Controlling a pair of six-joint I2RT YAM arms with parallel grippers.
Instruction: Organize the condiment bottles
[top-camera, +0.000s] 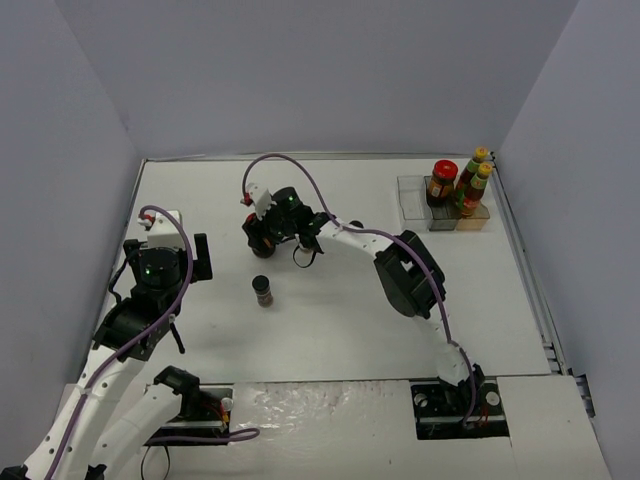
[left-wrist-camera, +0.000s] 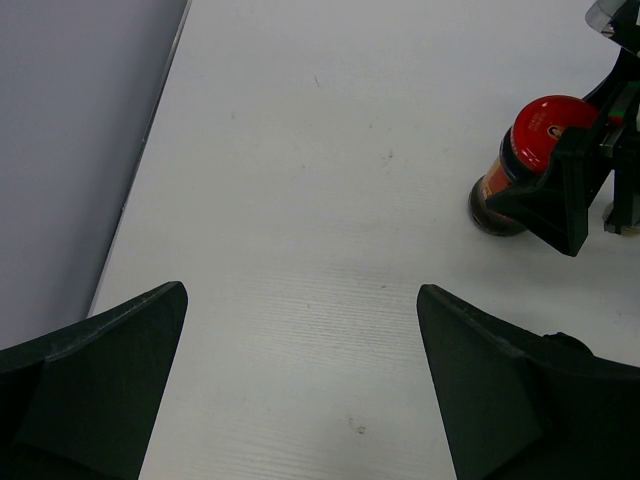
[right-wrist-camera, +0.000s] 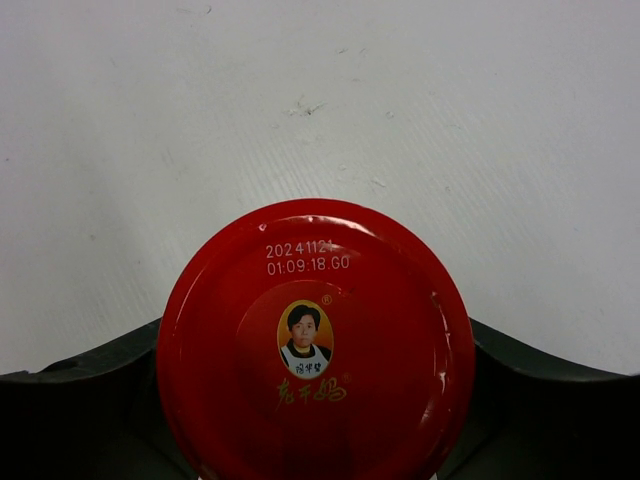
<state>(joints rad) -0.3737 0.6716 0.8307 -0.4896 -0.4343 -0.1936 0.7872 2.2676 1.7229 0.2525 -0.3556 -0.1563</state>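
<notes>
A squat red-lidded jar (top-camera: 261, 240) stands on the table left of centre. My right gripper (top-camera: 268, 228) reaches over it from the right. In the right wrist view the red lid (right-wrist-camera: 315, 340) fills the space between the two fingers, which press against its sides. The left wrist view shows the same jar (left-wrist-camera: 530, 150) upright with a black finger (left-wrist-camera: 560, 195) against its side. My left gripper (top-camera: 198, 256) is open and empty, left of the jar. A tiny black-capped jar (top-camera: 262, 291) stands alone near the middle.
The three-compartment tray (top-camera: 410, 196) sits at the back right. It holds another red-lidded jar (top-camera: 442, 182) and two yellow-capped bottles (top-camera: 479, 158) (top-camera: 478, 186). The left wall (left-wrist-camera: 70, 150) is close to my left gripper.
</notes>
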